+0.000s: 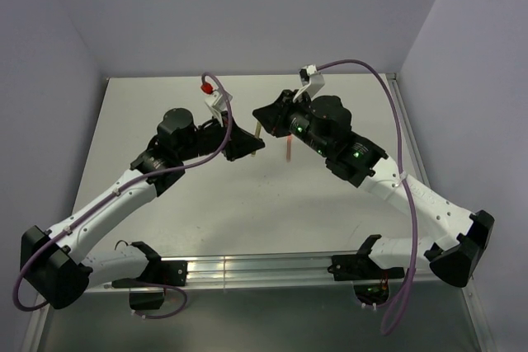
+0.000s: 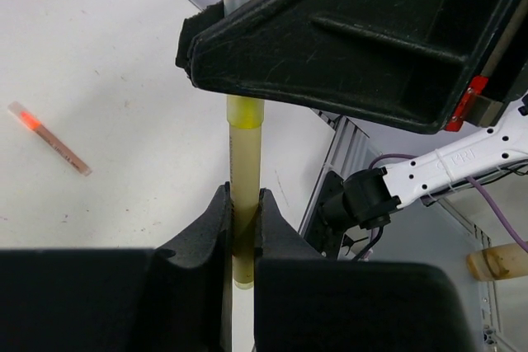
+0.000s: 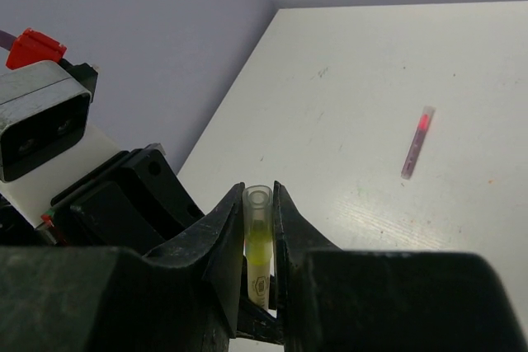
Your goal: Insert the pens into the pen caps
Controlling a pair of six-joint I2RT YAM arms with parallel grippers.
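Top view: the olive pen [image 1: 259,130] is just a thin tan sliver standing between the left claw [image 1: 250,144] and the right claw [image 1: 266,114], too small to read any grip. A red pen [image 1: 288,150] lies on the surface [image 1: 165,105] right beside them. Left wrist view: the left claw is clamped tight on the yellowish-olive pen, which runs straight up from the fingers until its top vanishes under the right claw. Right wrist view: the right claw pinches the pale yellow-green, see-through pen cap [image 3: 258,224], round open end showing. Can't tell how far the pen sits inside.
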